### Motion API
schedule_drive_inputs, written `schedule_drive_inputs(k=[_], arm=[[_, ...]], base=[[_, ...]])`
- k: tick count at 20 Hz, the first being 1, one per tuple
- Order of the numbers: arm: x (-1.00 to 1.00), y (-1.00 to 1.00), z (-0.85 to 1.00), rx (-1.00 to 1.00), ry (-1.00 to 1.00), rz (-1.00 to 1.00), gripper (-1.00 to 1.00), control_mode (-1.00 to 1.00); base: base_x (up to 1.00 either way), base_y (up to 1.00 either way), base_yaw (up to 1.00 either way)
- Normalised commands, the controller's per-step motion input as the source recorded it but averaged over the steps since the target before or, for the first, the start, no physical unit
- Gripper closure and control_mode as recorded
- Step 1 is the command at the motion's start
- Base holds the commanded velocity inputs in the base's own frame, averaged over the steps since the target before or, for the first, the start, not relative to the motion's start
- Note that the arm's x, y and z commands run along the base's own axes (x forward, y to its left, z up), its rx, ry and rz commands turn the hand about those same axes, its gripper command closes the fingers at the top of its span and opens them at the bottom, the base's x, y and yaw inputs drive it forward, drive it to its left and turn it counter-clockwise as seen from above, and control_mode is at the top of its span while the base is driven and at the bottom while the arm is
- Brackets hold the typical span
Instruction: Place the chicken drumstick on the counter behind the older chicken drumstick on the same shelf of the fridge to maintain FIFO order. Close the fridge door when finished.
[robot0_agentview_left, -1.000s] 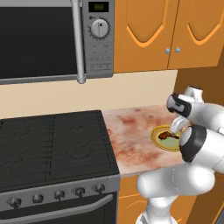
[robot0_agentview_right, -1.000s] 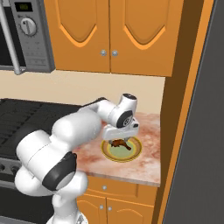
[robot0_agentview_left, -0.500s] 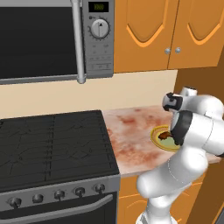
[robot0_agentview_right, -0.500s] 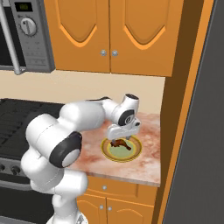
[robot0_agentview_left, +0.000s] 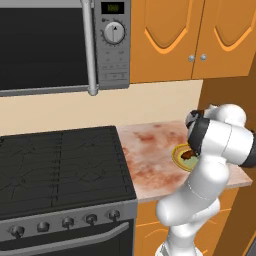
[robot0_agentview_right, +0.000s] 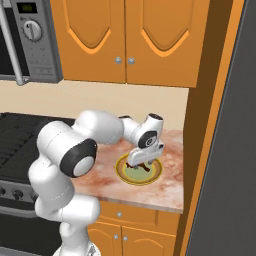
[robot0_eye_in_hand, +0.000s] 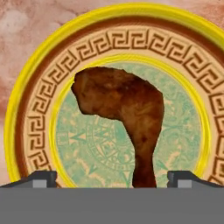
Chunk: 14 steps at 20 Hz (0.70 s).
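Hand view: the chicken drumstick (robot0_eye_in_hand: 127, 118) is seen on a plate (robot0_eye_in_hand: 39, 113) (meander-bordered, no legible writing), straddled ungripped by the wide-open tool (robot0_eye_in_hand: 113, 178).

I count one chicken drumstick (robot0_eye_in_hand: 127, 118), on one plate (robot0_eye_in_hand: 39, 105), on one counter (robot0_agentview_left: 150, 155). I see one stove (robot0_agentview_left: 60, 165), one microwave (robot0_agentview_left: 65, 45) and two upper cabinet doors (robot0_agentview_right: 95, 35).

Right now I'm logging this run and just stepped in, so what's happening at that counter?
The robot's gripper hangs open just above a dark reddish-brown chicken drumstick, its fingertips on either side of the narrow bone end. The drumstick lies on a round yellow-rimmed plate on the marbled counter, beside the stove. Nothing is gripped yet.
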Motion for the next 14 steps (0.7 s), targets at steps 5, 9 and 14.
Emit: schedule_drive_inputs(k=[5,9,14], arm=[[0.31,0.0,-0.28,0.0,0.0,0.02,-1.0,-1.0],[0.34,0.0,-0.24,-0.01,0.0,0.0,-1.0,-1.0],[0.32,0.0,-0.11,0.0,0.0,0.0,-1.0,-1.0]], base=[[0.0,0.0,0.0],[0.0,0.0,0.0],[0.0,0.0,0.0]])
